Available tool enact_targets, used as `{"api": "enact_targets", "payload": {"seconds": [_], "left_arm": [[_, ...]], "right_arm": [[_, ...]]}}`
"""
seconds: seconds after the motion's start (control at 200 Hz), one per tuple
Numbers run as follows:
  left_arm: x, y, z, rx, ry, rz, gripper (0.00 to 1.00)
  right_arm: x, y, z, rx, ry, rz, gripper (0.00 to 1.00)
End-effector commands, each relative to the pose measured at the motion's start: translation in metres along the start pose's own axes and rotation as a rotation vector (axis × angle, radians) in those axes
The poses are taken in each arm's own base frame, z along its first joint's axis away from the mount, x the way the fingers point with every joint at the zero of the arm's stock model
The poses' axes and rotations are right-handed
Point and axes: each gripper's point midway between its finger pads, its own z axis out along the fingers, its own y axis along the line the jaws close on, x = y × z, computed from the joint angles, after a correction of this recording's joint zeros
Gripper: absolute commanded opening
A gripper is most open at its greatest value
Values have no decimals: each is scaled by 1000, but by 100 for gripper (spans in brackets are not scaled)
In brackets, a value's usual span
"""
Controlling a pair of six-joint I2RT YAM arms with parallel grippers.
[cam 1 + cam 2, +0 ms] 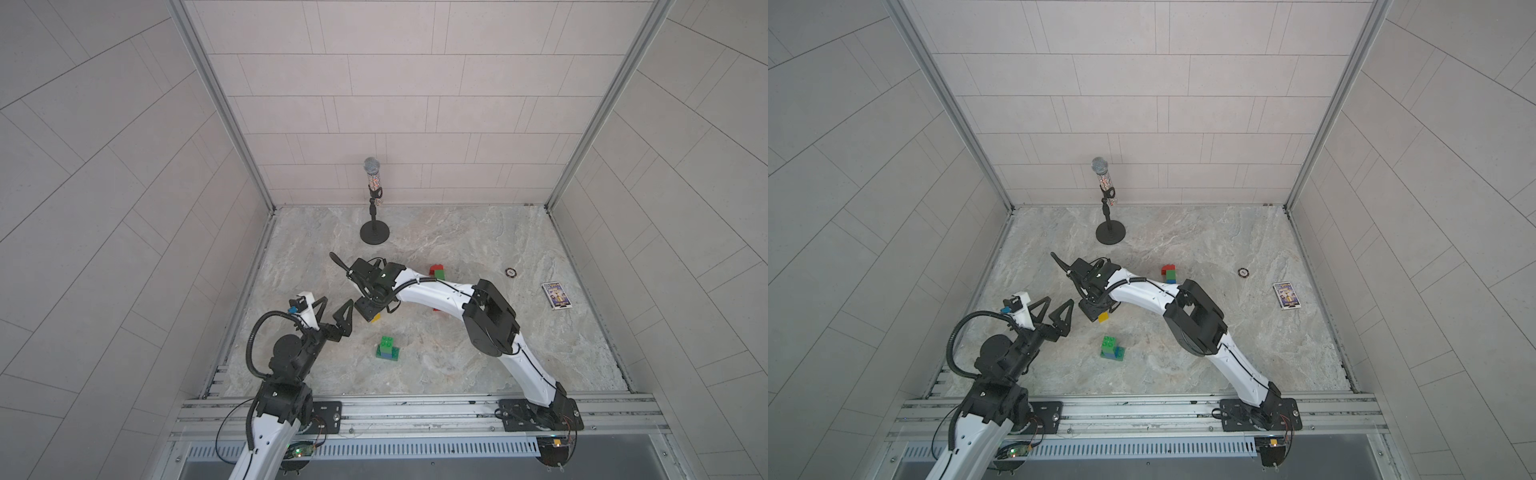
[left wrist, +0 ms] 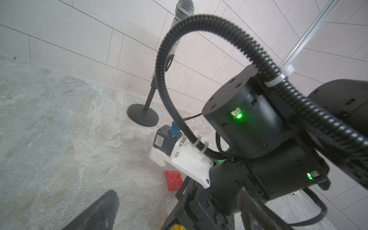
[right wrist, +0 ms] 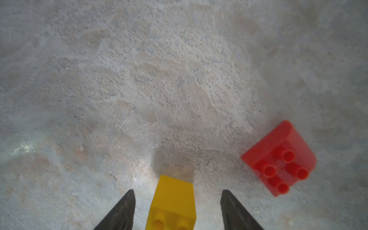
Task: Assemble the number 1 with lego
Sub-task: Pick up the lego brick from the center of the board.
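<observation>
yellow brick (image 3: 172, 201) cut off at the edge, studs seemingly blurred.

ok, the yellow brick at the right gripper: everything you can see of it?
The yellow brick is small, squarish, glossy plastic, one face smooth, another showing two studs; the rest is cropped. It rests on the marbled table, between the fingers of the open right gripper, a gap each side, untouched. In both top views only a corner shows under the gripper.

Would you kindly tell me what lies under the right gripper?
A yellow brick lies between the right gripper's open fingers, touching neither. In both top views the gripper covers all but one corner of it.
</observation>
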Motion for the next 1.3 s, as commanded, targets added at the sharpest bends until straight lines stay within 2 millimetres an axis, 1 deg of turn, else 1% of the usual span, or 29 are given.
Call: {"api": "enact_targets", "payload": {"seconds": [0.0, 0.08, 0.17, 0.315, 0.36, 0.435, 0.445, 0.51, 0.59, 0.68, 0.79, 0.901, 0.976, 1.046, 1.141, 1.226, 1.296], "left_arm": [[3, 3, 0, -4, -5, -5, 100], [3, 3, 0, -3, -6, -5, 100], [3, 3, 0, -4, -6, -5, 100], [3, 3, 0, -6, -5, -5, 100], [3, 3, 0, -7, -6, -5, 100], [3, 3, 0, -6, -5, -5, 100], [3, 3, 0, -6, -5, -5, 100], [3, 3, 0, -7, -6, -5, 100], [3, 3, 0, -8, -6, -6, 100], [3, 3, 0, -7, -6, -5, 100], [3, 4, 0, -10, -7, -5, 100], [3, 4, 0, -10, -7, -5, 100], [3, 4, 0, -11, -6, -5, 100], [3, 4, 0, -11, -6, -6, 100], [3, 4, 0, -11, -6, -7, 100], [4, 4, 0, -11, -5, -7, 100], [3, 4, 0, -10, -6, -7, 100]], "right_arm": [[3, -1, 3, 20, 22, 18, 65], [5, -2, 3, 26, 28, 13, 57], [7, -4, 2, 35, 35, 5, 54], [9, -5, -5, 41, 45, -20, 52], [9, -6, -9, 41, 44, -29, 47], [10, -5, -13, 33, 45, -48, 43], [10, -4, -13, 29, 45, -54, 41], [10, -2, -16, 16, 43, -75, 32], [9, 2, -23, -7, 33, -120, 14], [6, 3, -36, -15, 18, -181, 0], [3, 1, -63, -11, -12, -271, 0], [1, 4, -100, -31, -55, -372, 0], [9, 9, -123, -65, -64, -441, 0], [22, 14, -138, -95, -41, -503, 0], [46, 25, -148, -134, 17, -565, 0], [67, 32, -145, -132, 73, -609, 0], [80, 38, -140, -129, 97, -630, 0]]}}
